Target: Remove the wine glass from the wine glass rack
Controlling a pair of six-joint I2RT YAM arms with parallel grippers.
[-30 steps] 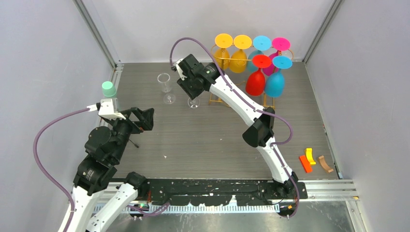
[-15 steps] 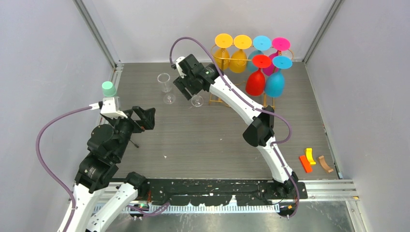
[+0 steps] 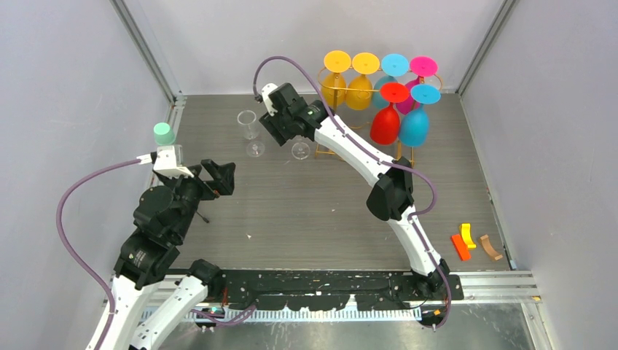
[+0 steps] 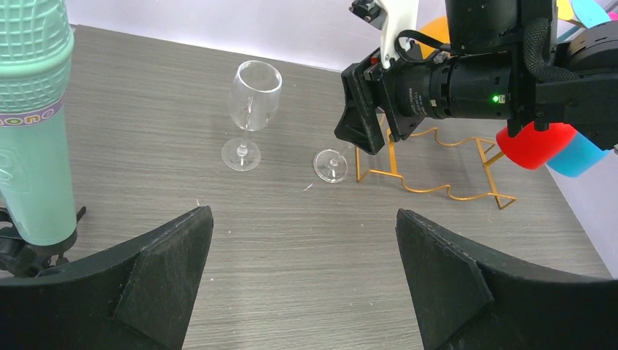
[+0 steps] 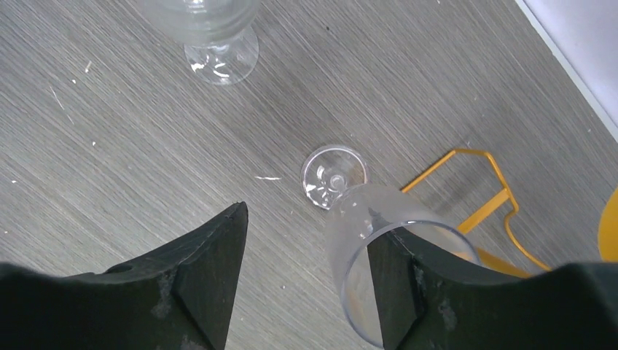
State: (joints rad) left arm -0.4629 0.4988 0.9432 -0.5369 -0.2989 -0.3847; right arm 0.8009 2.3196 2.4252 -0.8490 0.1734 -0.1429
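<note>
Jaws of right gripper (image 5: 306,226) stand apart, with the bowl of the wine glass (image 5: 386,219) close by one finger; contact unclear. Its foot sits on the table (image 3: 306,211) at 9 o'clock of the wine glass rack (image 5: 472,152), so I judge it released. Left gripper (image 4: 302,213) gapes wide, idle.

Wine glass (image 4: 331,165) bowl behind end effector (image 4: 373,127)

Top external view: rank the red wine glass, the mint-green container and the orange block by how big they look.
1. red wine glass, clearly largest.
2. mint-green container.
3. orange block. It looks close to the container, which stands taller and nearer the camera, so that order is unsure.
</note>
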